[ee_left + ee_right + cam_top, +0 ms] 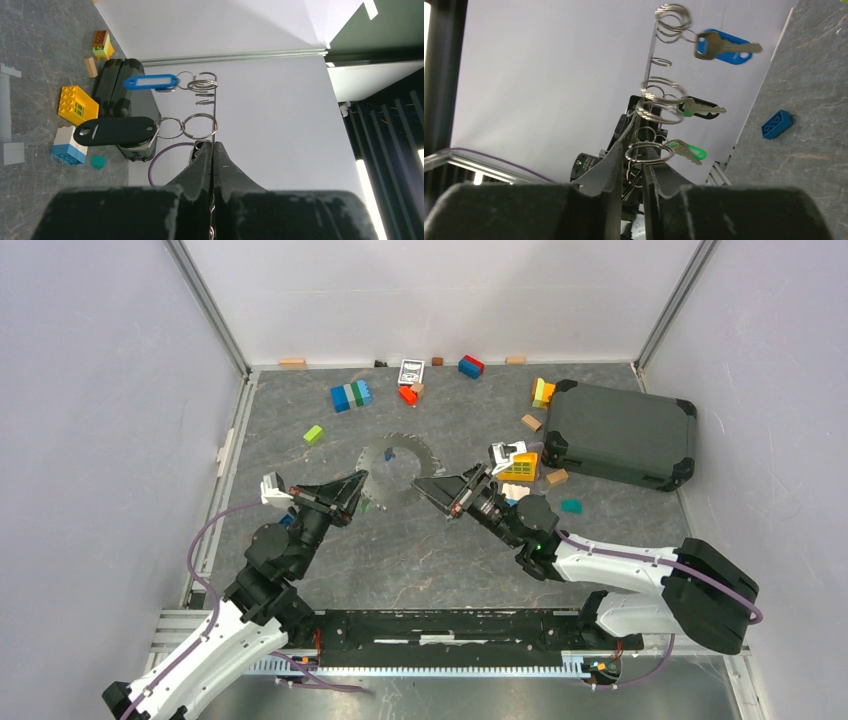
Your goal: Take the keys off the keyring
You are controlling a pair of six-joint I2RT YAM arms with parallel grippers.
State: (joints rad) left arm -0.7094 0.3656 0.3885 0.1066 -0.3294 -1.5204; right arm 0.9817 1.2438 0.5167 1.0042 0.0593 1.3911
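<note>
The keyring (420,455), a broad, flat silver ring hung with small split rings and keys, is held up between my two grippers. My left gripper (362,480) is shut on its left rim; in the left wrist view the ring (215,115) runs edge-on out of the shut gripper (213,145). Blue (150,81) and black (116,131) tags hang from it. In the right wrist view my right gripper (634,146) stands with a narrow gap at the small split ring (649,152) of a green-headed key (689,150). Higher up hang a key on the black tag (701,107) and a key on the blue tag (724,47).
A dark grey case (620,433) lies at the right, with a yellow grid block (520,466) beside it. Toy bricks are scattered at the back: blue-green (351,395), red-blue (470,366), lime (314,434). A teal piece (571,506) lies near the right arm.
</note>
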